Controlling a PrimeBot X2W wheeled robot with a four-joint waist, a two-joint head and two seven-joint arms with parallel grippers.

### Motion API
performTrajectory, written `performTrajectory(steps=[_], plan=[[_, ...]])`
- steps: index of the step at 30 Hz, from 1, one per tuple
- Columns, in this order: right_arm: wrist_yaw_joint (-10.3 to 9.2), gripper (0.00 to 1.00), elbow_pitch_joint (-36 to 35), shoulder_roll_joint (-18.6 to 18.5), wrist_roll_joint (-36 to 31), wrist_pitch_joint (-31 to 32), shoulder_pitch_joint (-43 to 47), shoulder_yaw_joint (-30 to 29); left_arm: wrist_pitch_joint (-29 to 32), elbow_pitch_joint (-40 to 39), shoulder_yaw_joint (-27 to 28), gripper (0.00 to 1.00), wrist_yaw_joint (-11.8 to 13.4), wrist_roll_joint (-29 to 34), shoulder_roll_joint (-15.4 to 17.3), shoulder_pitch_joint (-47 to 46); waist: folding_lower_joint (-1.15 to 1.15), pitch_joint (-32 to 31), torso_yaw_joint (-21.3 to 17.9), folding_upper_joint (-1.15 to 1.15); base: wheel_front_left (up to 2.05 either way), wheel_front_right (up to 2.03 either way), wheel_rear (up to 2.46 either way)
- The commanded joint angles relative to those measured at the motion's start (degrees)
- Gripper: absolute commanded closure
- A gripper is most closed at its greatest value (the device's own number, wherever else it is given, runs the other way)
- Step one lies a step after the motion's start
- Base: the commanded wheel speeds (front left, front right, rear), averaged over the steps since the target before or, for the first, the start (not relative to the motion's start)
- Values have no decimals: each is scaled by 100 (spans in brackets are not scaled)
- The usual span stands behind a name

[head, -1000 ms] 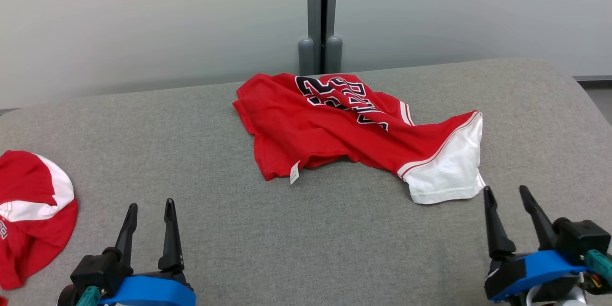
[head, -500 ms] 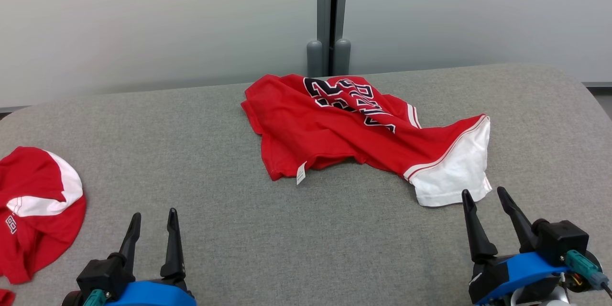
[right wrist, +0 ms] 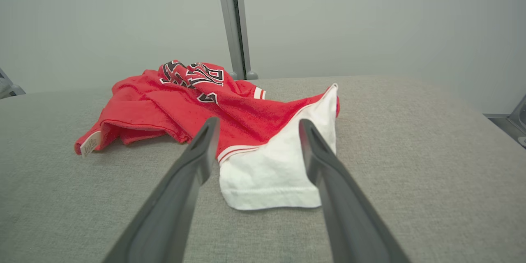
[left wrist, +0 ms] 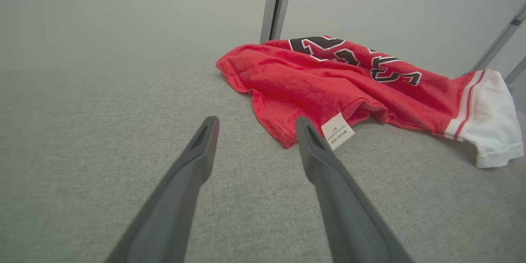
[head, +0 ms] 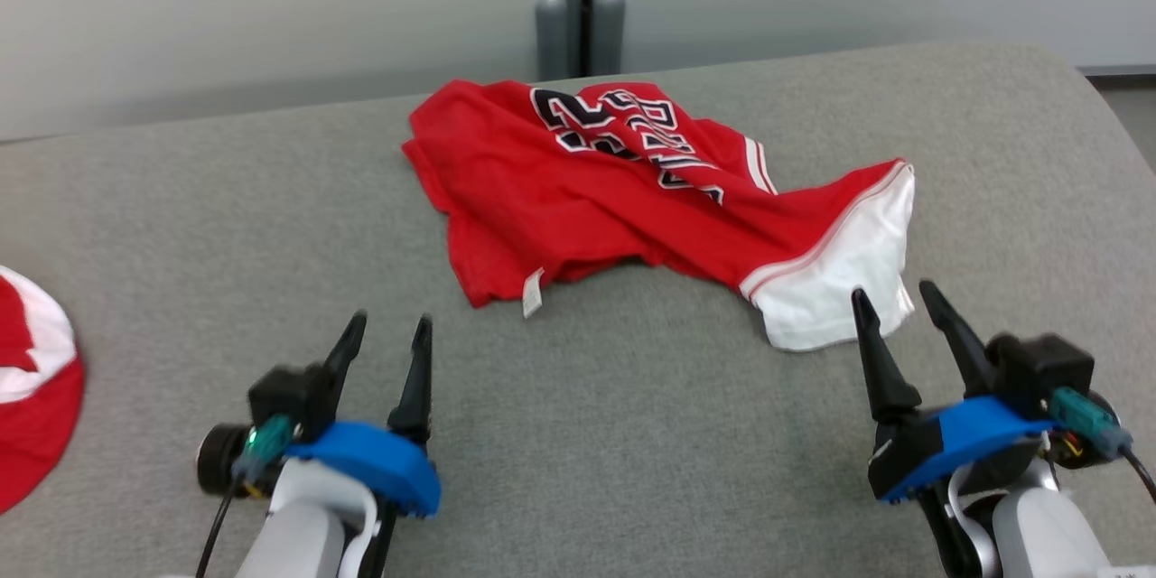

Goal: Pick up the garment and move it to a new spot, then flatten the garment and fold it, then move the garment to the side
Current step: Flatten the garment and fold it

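Red garment [head: 614, 199] lies crumpled in the upper centre of the head view, on the grey fabric bench [head: 632, 433]. Black-and-white lettering faces up near its top edge. White sleeve [head: 840, 289] forms its right end, lying flat on the bench. Small white label [head: 533, 292] sticks out at the lower left hem.

Right claw [head: 892, 289], lower right of frame: released, fingers spread, empty. Its left tip overlaps the white sleeve's lower part in the picture; contact cannot be told. In the right wrist view the sleeve shows between and beyond the two fingers.

Left claw [head: 391, 319], lower left of centre: also released and empty, near the label corner but apart from it. In the left wrist view the label sits just right of the right-hand fingertip.

Second red-and-white cloth [head: 32, 406] sits at the left edge, cut off by the frame, well apart from the garment. Grey post [head: 578, 0] stands top centre against the pale wall [head: 226, 9], behind the bench.
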Motion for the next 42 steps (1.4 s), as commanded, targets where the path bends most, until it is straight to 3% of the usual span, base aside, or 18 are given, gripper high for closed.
performTrajectory(steps=[1, 4, 16, 17, 18, 24, 33, 34, 35, 39, 42], plan=[[3, 0, 53, -15, -37, 49, -124, -8, 83, 116, -20, 0, -15, -20, -43, -231, -1, 113, -1, 0, 0, 0, 0], [3, 0, 249, -21, -38, 145, -471, 43, 301, 595, -71, 0, -41, -131, -126, -759, -1, 397, -164, 0, 0, 0, 0], [3, 0, 1349, -10, 119, -112, -1287, 138, 701, 2038, 44, 0, 335, -207, -174, -1870, -1, 1061, -709, 0, 0, 0, 0], [3, 0, 1457, -9, 129, -137, -1341, 114, 776, 2141, 29, 39, 372, -190, -164, -1867, -1, 1082, -721, 0, 0, 0, 0], [3, 0, 1573, -8, 137, -141, -1403, 97, 830, 2219, 22, 97, 400, -190, -161, -1872, -1, 1105, -727, 0, 0, 0, 0], [3, 0, 2329, -8, 236, -116, -1835, -135, 797, 2301, -65, 100, 399, -227, -201, -1865, -1, 1238, -633, 0, 0, 0, 0], [3, 0, 3506, -5, -169, 26, -2392, -456, 706, 2207, -228, 100, 271, -233, -182, -1793, -1, 1431, -408, 0, 0, 0, 0], [4, 55, 3651, 1, -199, 84, -2391, -426, 691, 2200, -244, 100, 253, -241, -181, -1791, -1, 1431, -390, 0, 0, 0, 0], [4, 100, 3735, 7, -206, 85, -2408, -395, 643, 2169, -256, 100, 239, -250, -183, -1795, -1, 1427, -375, 0, 0, 0, 0], [3, 100, 3833, 16, -15, -121, -2376, -341, 437, 2013, -269, 100, 160, -322, -202, -1773, -1, 1274, -344, 0, 0, 0, 0], [3, 100, 3484, -3, 323, -360, -2266, -338, 219, 1781, -244, 100, 56, -441, -224, -1732, -1, 1029, -362, 0, 0, 0, 0]])
